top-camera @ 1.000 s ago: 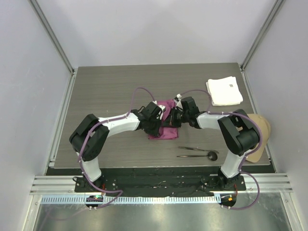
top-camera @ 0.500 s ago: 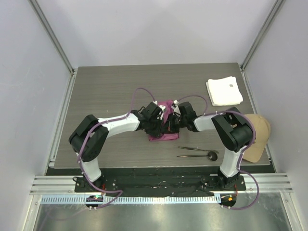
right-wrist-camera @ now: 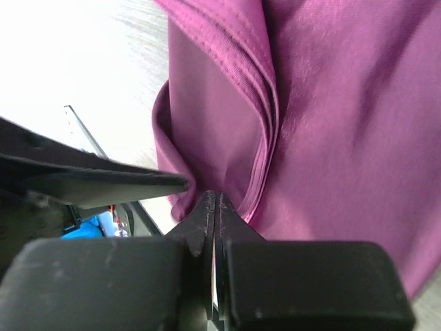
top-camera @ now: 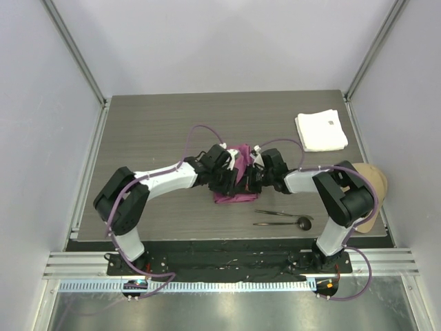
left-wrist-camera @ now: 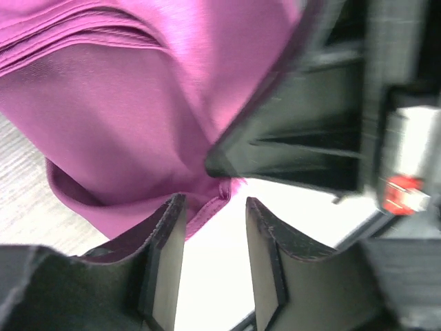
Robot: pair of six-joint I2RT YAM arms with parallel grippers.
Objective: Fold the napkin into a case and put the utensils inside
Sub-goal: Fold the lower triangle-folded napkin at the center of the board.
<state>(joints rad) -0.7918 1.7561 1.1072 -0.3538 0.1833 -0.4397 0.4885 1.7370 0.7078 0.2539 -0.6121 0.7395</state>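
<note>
- A dark wood-grain table (top-camera: 151, 138) fills the overhead view. 2 robot arms reach in from its near edge and meet at the middle.
- The napkin (top-camera: 231, 194), magenta-purple cloth, sits bunched at mid-table, under and between the 2 grippers. The wrist views show stacked folds in it. It is not yet a long flat case.
- A folded white cloth (top-camera: 321, 130) lies at the far right corner, and a tan cap (top-camera: 368, 193) hangs off the right edge. Both are well apart from the work.
- The utensils (top-camera: 282, 218), 2 thin dark pieces, lie side by side near the front edge. They are right of the napkin, apart from it and outside it.
- The left gripper (left-wrist-camera: 213, 227) has changed over the last second, going from almost closed to a moderate gap. A cloth hem hangs at the mouth of that gap, against the inner face of 1 finger (left-wrist-camera: 165, 255), but nothing is clamped. This reads as a release that passes the fold to the other arm.
- The right gripper (right-wrist-camera: 213, 207) stays fully closed, with its tips pressed together on a folded edge of the napkin. It appears to be the only grip on the cloth now.
- Judgement: folding is in progress, and loading the utensils has not started.
</note>
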